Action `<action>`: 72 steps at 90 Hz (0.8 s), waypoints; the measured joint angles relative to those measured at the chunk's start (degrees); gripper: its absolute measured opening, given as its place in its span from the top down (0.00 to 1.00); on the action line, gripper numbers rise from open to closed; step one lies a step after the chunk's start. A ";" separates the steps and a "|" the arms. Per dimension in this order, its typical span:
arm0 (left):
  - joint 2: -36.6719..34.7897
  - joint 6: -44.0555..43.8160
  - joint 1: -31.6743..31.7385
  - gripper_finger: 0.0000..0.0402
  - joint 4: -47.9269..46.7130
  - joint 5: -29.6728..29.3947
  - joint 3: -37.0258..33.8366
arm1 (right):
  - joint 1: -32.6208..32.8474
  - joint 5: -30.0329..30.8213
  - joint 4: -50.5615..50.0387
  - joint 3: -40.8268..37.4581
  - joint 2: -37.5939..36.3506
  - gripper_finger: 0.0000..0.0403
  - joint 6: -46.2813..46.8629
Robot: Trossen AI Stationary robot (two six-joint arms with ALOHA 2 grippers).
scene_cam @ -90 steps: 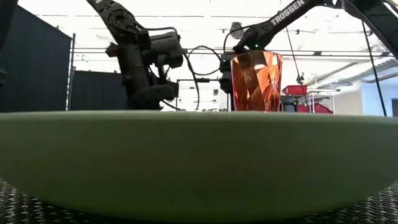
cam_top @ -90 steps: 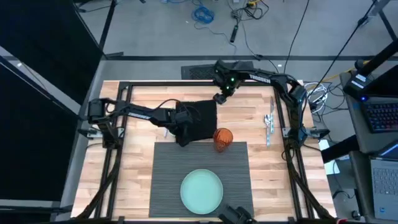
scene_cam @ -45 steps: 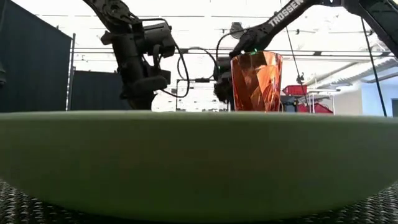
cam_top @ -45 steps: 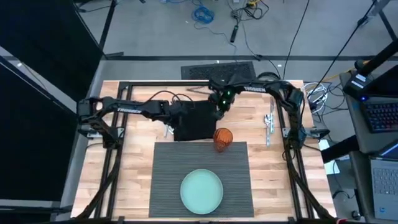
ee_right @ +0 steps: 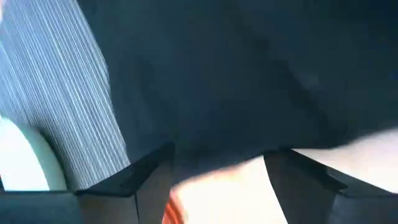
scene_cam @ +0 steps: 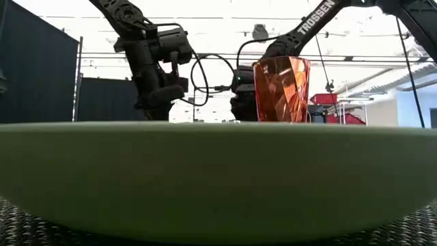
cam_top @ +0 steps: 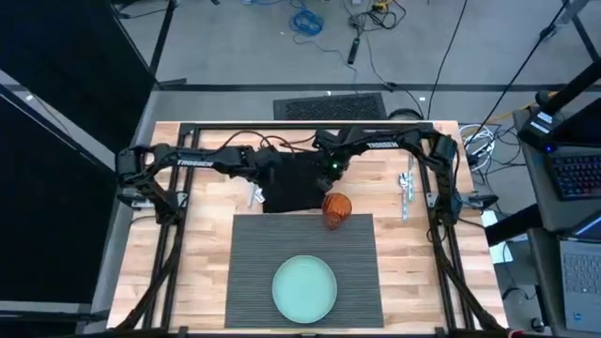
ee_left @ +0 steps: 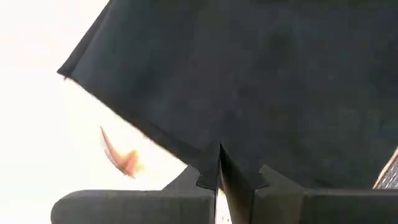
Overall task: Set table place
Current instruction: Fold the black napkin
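The table place, a ribbed dark grey placemat (cam_top: 305,246), lies at the table's near middle with a pale green plate (cam_top: 304,288) on it and an orange glass (cam_top: 336,208) at its far edge. A black napkin (cam_top: 299,183) lies flat on the wood just beyond it. My left gripper (cam_top: 270,180) is shut at the napkin's left side. My right gripper (cam_top: 329,172) stands open over the napkin's far right edge (ee_right: 236,163), one finger on either side, touching nothing I can see. In the low view the plate (scene_cam: 218,178) hides the tabletop. My left gripper has its shut fingertips (ee_left: 219,163) on the napkin's edge (ee_left: 186,148), part-way along it, coming from above and from the table's left. The cloth seems pinched between the tips; one layer or several, I cannot tell. The napkin lies flat on the wood.
Cutlery (cam_top: 406,186) lies on the wood at the right, beyond the placemat. A small pale item (cam_top: 254,196) lies left of the napkin. Black frame rails (cam_top: 178,235) run along both table sides. Bare wood shows left and right of the placemat.
My left gripper has gone from the napkin's near left corner toward the table's far edge, and now stands at the napkin's left side. My right gripper has come down and toward the near edge onto the napkin's far right part.
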 joint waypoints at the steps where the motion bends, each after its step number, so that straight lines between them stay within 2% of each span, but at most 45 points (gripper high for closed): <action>1: 0.00 0.04 0.00 1.00 0.21 0.14 0.01 | -0.09 0.26 0.37 0.13 0.00 0.43 0.23; 39: -0.07 0.06 -0.04 1.00 1.67 1.56 0.06 | -6.97 12.36 -0.27 2.21 0.00 0.43 0.62; 64: -0.09 -2.39 0.90 1.00 1.67 -0.94 0.08 | -10.39 14.42 13.18 2.20 0.00 0.43 4.28; 72: -0.09 -5.10 3.40 1.00 2.51 3.14 0.08 | -10.94 14.40 15.99 2.21 0.00 0.43 5.17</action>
